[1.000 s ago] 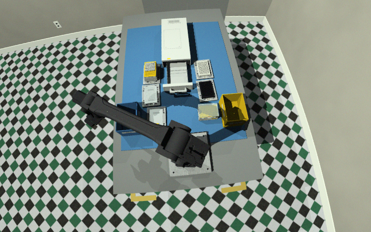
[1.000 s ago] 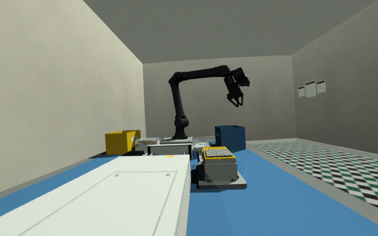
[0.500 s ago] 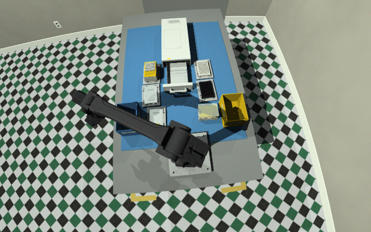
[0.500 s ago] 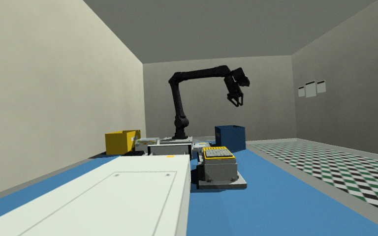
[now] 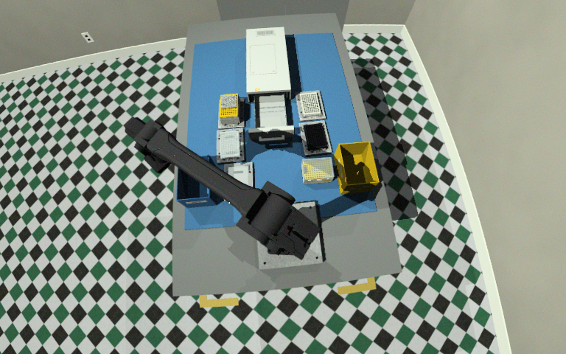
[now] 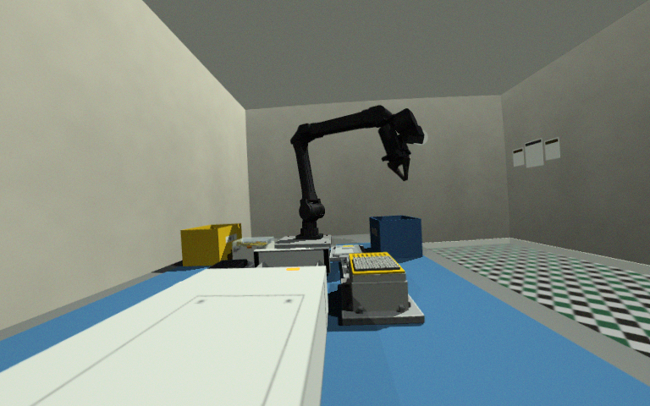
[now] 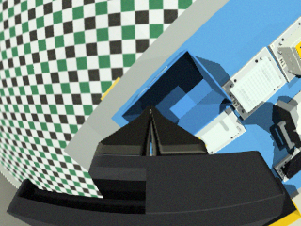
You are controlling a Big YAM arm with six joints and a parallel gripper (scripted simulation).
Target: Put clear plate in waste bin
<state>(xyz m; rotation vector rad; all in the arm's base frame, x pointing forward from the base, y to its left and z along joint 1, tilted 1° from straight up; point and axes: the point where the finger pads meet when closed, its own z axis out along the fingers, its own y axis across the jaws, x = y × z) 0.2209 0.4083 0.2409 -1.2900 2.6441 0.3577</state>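
Note:
The clear plate [image 5: 318, 169] lies in its nest at the right front of the blue mat, just left of the yellow waste bin W1 [image 5: 357, 167]. The bin stands upright and looks empty. From the exterior view the plate [image 6: 251, 242] shows beside the bin [image 6: 208, 243]. My gripper [image 6: 401, 172] hangs high in the air at the left side of the bench, above the blue bin [image 6: 395, 235], far from the plate. In the wrist view the fingers [image 7: 152, 132] are pressed together with nothing between them, and the blue bin [image 7: 182, 88] is below.
A white instrument [image 5: 267, 60] with an open drawer [image 5: 271, 112] stands at the back centre. A yellow tip box [image 5: 228, 106], a white plate [image 5: 230, 144] and a lidded plate [image 5: 239, 172] sit on the left; a white plate [image 5: 310, 103] and a black plate [image 5: 315, 135] on the right.

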